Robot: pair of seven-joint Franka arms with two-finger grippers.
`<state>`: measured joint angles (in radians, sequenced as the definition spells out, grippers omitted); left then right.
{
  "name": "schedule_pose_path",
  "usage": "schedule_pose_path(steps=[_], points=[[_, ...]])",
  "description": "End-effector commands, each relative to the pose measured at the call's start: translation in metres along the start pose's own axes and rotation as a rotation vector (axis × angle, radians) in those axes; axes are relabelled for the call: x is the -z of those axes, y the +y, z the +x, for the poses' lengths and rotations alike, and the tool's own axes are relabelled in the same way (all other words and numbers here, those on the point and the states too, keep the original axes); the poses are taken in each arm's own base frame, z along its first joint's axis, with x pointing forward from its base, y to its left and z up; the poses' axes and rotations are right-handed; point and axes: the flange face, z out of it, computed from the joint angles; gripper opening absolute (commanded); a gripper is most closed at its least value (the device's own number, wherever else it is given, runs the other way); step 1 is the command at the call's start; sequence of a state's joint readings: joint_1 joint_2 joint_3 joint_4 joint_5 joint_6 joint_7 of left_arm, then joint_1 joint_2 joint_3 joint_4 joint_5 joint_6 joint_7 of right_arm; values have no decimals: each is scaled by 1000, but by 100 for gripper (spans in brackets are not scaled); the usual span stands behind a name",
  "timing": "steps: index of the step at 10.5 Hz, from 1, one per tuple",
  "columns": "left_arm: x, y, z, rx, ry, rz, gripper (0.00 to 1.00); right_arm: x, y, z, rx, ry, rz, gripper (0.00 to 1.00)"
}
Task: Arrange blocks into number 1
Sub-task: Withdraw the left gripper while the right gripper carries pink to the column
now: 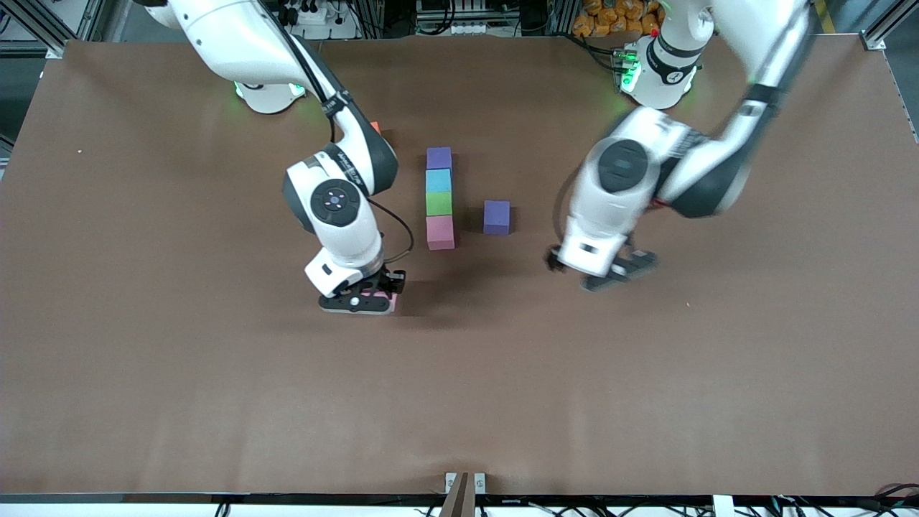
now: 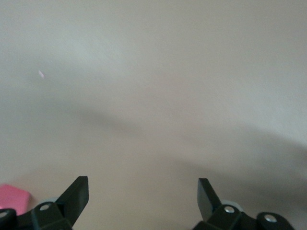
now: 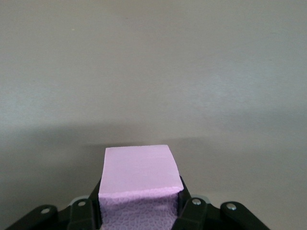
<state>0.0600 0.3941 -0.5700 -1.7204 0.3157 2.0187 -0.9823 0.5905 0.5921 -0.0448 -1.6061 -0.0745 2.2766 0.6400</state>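
Four blocks stand in a straight column on the table: purple (image 1: 439,158), light blue (image 1: 439,181), green (image 1: 439,204) and pink (image 1: 440,233), the pink one nearest the front camera. A second purple block (image 1: 497,217) sits alone beside the green and pink ones, toward the left arm's end. My right gripper (image 1: 366,298) (image 3: 139,211) is shut on another pink block (image 1: 384,299) (image 3: 138,175), held well up over bare table toward the right arm's end of the column. My left gripper (image 1: 610,273) (image 2: 143,196) hangs open over bare table, nothing between its fingers.
An orange-red block (image 1: 375,128) peeks out from under the right arm's forearm, farther from the front camera than the column. A corner of a pink block (image 2: 12,196) shows at the edge of the left wrist view.
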Motion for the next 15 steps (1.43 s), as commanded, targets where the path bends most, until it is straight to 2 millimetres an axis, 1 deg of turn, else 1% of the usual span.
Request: schedule_pose_path(steps=[1, 2, 3, 4, 5, 6, 7, 8, 9, 11, 12, 13, 14, 15], points=[[13, -34, 28, 1, -1, -8, 100, -7, -37, -6, 23, -6, 19, 45], [10, -43, 32, -5, -4, -1, 100, -8, -47, -15, 28, -20, 33, 45], [12, -51, 28, -18, -6, 23, 100, -8, -57, -22, 37, -28, 45, 45], [15, -81, 33, -47, -5, 49, 100, -15, -68, -32, 53, -41, 46, 45], [16, -95, 27, -103, -14, 65, 100, -21, -83, -44, 75, -44, 50, 45], [16, -102, 22, -115, -31, 60, 100, -30, -95, -53, 81, -40, 63, 45], [23, -110, 19, -137, -21, 67, 100, -40, -103, -62, 79, -49, 74, 45], [29, -130, 23, -138, -31, 55, 100, -43, -105, -65, 71, -53, 88, 45], [39, -140, 17, -176, -41, 27, 100, -45, -107, -69, 73, -59, 87, 45], [62, -176, 23, -265, -31, -5, 100, -50, -106, -76, 77, -73, 76, 45], [72, -188, 26, -262, -49, -16, 100, -50, -103, -76, 77, -77, 72, 45], [90, -192, 27, -264, -36, -22, 100, -54, -100, -81, 78, -88, 63, 45], [114, -190, 28, -262, -44, -18, 100, -58, -98, -86, 80, -97, 55, 45], [144, -199, 39, -249, -49, -19, 100, -60, -99, -91, 85, -104, 49, 45]])
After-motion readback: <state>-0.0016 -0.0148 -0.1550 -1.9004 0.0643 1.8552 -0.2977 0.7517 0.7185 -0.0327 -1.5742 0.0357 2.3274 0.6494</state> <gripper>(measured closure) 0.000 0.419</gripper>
